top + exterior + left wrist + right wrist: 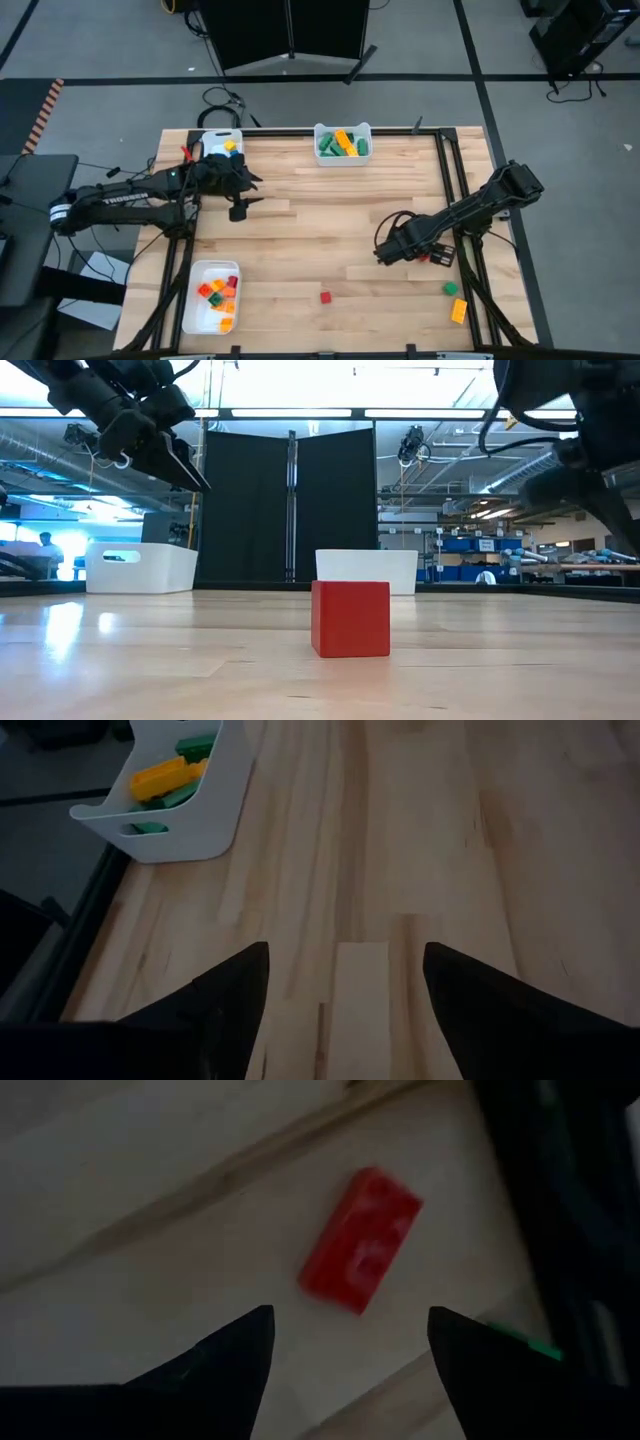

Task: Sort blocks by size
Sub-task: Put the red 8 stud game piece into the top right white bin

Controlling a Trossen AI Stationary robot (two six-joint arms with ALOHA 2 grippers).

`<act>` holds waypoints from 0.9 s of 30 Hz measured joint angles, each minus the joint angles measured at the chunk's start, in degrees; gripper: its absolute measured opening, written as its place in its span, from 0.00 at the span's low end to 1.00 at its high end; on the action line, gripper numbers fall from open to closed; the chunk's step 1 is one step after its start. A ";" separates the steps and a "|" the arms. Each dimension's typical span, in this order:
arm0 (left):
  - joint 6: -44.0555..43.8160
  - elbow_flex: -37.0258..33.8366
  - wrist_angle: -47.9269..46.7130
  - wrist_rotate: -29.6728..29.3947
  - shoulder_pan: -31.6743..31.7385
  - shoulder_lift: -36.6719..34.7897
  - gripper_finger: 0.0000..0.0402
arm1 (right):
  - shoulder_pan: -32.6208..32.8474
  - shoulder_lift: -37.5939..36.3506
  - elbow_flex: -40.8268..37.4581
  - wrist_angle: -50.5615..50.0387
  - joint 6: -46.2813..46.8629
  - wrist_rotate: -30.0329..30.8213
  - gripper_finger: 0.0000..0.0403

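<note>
A red brick (360,1248) lies flat on the table near the right edge, partly under my right arm in the high view (437,258). My right gripper (350,1316) hangs open above it, pointing steeply down, touching nothing. A small red block (325,297) (350,618) rests on the table near the front edge. A green block (450,289) and an orange block (458,311) lie at the near right. My left gripper (238,206) (345,950) stands open over bare wood at the far left, holding nothing.
White trays stand on the table: one at the far left (205,140) with a yellow block, one at the far middle (320,135) (190,835) with green and yellow blocks, one at the near left (195,300) with red, orange and green blocks. A dark rail (466,250) runs along the right edge.
</note>
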 joint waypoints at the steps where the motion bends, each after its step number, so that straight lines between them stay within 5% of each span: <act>1: 0.01 0.00 -0.06 0.25 0.12 0.00 0.68 | 0.00 0.00 -0.32 -0.62 0.00 -0.02 0.68; 10: -0.02 0.00 -0.31 0.53 0.65 0.02 0.68 | 1.88 -0.07 -4.84 1.16 1.99 -3.67 0.68; 27: -0.03 0.04 0.65 0.06 0.65 0.02 0.68 | -0.35 -0.31 -14.36 14.98 3.17 -1.28 0.65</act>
